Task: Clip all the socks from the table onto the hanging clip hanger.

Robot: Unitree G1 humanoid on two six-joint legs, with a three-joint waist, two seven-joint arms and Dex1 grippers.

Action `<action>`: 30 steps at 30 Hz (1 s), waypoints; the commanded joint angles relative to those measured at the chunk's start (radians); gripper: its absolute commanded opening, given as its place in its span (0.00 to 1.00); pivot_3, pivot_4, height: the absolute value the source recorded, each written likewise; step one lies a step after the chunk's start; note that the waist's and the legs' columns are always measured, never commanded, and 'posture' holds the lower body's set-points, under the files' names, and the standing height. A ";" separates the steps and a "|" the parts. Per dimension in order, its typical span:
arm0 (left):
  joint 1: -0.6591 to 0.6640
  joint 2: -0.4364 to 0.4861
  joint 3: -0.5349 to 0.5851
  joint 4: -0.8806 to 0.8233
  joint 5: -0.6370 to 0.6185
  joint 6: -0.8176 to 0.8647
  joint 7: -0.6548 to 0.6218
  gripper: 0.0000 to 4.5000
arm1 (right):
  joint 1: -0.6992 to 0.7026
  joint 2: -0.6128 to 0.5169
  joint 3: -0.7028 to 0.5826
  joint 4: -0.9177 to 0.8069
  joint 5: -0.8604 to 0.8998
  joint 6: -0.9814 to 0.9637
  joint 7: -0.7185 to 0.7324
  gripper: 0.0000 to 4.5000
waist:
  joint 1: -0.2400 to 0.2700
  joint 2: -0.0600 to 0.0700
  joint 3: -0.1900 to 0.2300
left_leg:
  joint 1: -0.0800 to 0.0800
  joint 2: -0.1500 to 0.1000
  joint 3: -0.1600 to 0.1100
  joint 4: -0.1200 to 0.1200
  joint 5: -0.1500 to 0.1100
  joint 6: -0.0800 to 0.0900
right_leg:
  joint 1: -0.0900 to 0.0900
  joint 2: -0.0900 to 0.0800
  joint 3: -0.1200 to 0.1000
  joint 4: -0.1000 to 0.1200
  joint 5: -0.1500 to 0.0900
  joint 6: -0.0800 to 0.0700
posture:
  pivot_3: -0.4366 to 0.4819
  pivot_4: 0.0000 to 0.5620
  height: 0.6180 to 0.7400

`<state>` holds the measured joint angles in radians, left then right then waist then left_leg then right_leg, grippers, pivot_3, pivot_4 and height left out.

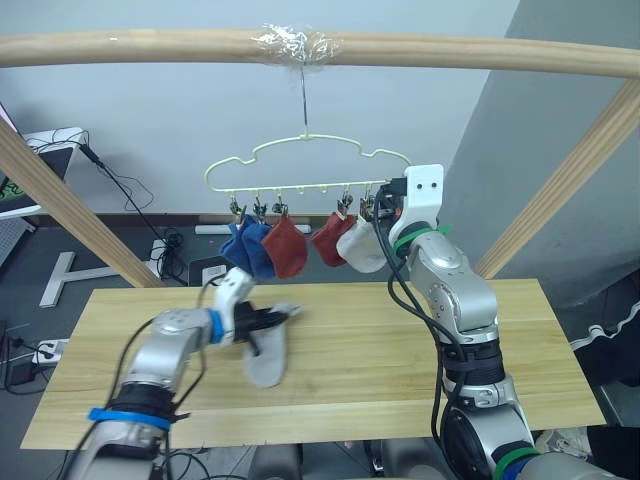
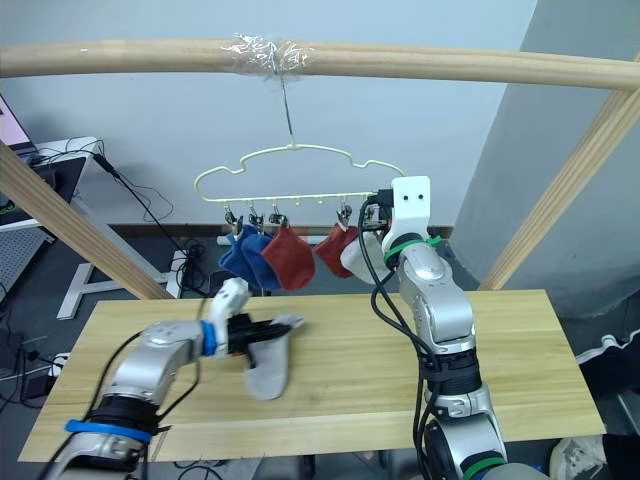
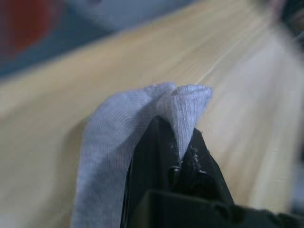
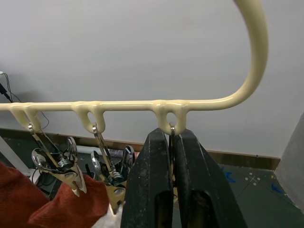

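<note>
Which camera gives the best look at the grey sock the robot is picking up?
The left wrist view: the grey sock sits close up, a fold of it pinched in the left gripper. The two eye views show it whole but smaller, drooping toward the table. The right wrist view faces the clip hanger.

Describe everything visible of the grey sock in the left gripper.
The grey sock is a short ankle sock of light grey ribbed knit, soft and limp. The left gripper pinches a bunched fold of one end between its black fingers, shut on the fabric. The rest droops down toward the table; whether its lower end touches the wood cannot be told. It sits left of the table's middle, below and in front of the clip hanger, not yet clipped.
</note>
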<state>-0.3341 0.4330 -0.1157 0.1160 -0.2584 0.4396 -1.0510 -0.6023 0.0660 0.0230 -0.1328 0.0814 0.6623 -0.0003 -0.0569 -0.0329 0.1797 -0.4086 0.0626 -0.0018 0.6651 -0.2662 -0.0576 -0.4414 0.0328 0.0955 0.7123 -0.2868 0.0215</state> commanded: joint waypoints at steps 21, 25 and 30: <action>-0.347 -0.382 -0.051 0.323 0.159 -0.303 0.432 0.01 | -0.009 0.010 0.007 -0.075 0.022 0.033 -0.001 0.00 | -0.027 0.000 0.000 | 0.000 -0.001 0.000 0.000 0.000 0.000 | 0.001 0.000 0.001 -0.001 0.001 0.002 | 0.40 0.30 0.71; -0.375 -0.394 -0.037 0.359 0.162 -0.325 0.465 0.01 | -0.006 0.011 0.013 -0.080 0.029 0.051 0.005 0.00 | -0.027 0.000 0.000 | 0.000 -0.001 0.000 0.000 0.000 0.000 | 0.001 0.000 0.001 -0.001 0.001 0.002 | 0.40 0.30 0.71; -0.401 -0.401 -0.034 0.388 0.168 -0.344 0.477 0.01 | -0.003 0.010 0.018 -0.083 0.030 0.072 0.010 0.00 | -0.027 0.000 0.000 | 0.000 -0.001 0.000 0.000 0.000 0.000 | 0.001 0.000 0.001 -0.001 0.001 0.002 | 0.40 0.30 0.71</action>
<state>-0.7136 0.0396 -0.1575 0.5179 -0.0910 0.1205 -0.5783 -0.6048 0.0759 0.0330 -0.1722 0.1015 0.7316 0.0055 -0.0843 -0.0330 0.1796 -0.4089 0.0613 -0.0020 0.6651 -0.2660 -0.0578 -0.4408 0.0327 0.0960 0.7111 -0.2859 0.0234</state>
